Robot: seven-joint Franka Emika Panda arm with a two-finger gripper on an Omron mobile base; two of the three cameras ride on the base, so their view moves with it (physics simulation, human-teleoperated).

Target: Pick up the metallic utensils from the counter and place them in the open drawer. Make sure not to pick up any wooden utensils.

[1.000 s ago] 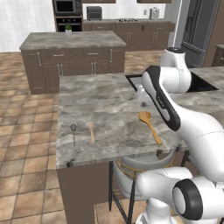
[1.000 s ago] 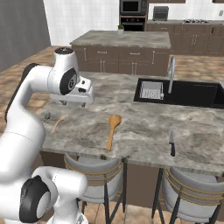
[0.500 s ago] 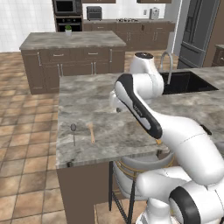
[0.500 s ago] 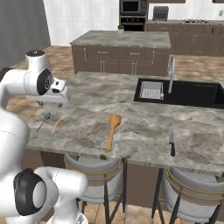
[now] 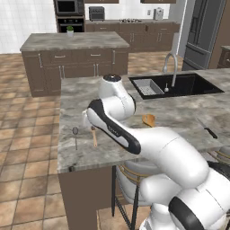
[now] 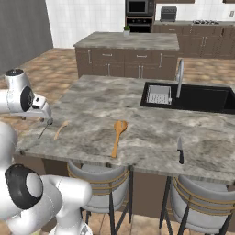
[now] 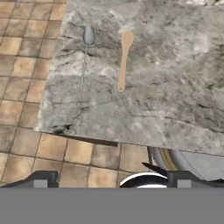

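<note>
Sink [image 6: 193, 98] set in desk [image 6: 137, 124]; wire rack inside. Metal spoon [image 7: 86, 52] lies flat near desk's corner, long axis 12–6 in hand view, bowl at 12. Pale wooden spoon [image 7: 124, 59] just beside at 3, parallel. Large wooden spoon [image 6: 117, 137] and knife [image 6: 180, 150] well apart. Fingers [image 7: 111, 177] wide open, empty. No readable writing.

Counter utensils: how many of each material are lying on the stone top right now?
Metal: 2, the slim grey spoon and the dark knife
Wood: 2, the large orange-brown spoon and the small pale utensil
Total: 4 on the counter
</note>
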